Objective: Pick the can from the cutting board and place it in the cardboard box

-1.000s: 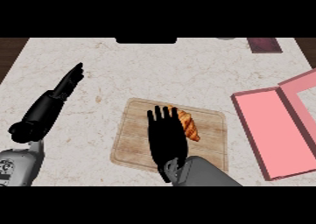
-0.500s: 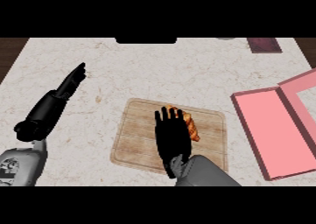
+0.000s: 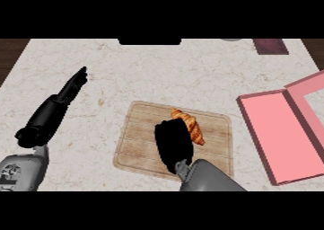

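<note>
No readable labels. Right hand (image 3: 172, 143) curls beside croissant (image 3: 189, 126) (grip unclear) on cutting board (image 3: 139, 148); pink box (image 3: 283, 134) right; left hand (image 3: 72, 85) straight-fingered, empty.

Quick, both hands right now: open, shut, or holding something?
Left hand: open, fingers straight, holding nothing, over the counter.
Right hand: fingers curled on the cutting board beside the orange item; cannot tell whether it grips it.

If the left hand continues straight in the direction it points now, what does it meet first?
Probably nothing on the counter. The left hand points up and slightly right, over bare counter, toward the dark object at the far edge. Its height above the counter is unclear.
</note>
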You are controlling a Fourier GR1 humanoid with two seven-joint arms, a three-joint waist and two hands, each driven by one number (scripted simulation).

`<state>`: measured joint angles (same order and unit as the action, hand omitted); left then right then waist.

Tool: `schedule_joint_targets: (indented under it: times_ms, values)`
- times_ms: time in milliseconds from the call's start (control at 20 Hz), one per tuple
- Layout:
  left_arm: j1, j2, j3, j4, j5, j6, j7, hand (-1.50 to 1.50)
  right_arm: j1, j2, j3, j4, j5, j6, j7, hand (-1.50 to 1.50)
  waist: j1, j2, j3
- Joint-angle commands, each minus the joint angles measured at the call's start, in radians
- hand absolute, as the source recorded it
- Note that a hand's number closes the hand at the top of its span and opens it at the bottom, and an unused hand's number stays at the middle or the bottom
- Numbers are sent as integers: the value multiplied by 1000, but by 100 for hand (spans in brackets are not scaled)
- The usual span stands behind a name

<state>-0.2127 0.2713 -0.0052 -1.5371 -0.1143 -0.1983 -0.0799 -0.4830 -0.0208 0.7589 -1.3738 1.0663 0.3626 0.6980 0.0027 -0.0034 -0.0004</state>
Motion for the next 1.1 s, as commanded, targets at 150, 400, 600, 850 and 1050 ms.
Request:
schedule_joint_targets:
  times_ms: [150,400,600,850,1050]
  values:
    - [9,-11,-18,14,-19,-11,-38,0,-113,20,-233,227,-90,-225,25,150,29,15,1]
    - [-31,7,3,-6,5,-34,12,0,-290,21,-394,464,-128,-396,-11,150,42,17,1]
    - [-18,-33,-19,26,-29,0,-2,0,-364,21,-382,548,-41,-539,-42,150,22,11,1]
    - [-11,-15,15,61,-24,-14,-54,0,-461,19,-352,535,42,-500,6,150,6,5,0]
    - [-16,9,40,9,12,-45,20,0,-526,3,-381,398,66,-442,154,150,-2,-1,0]
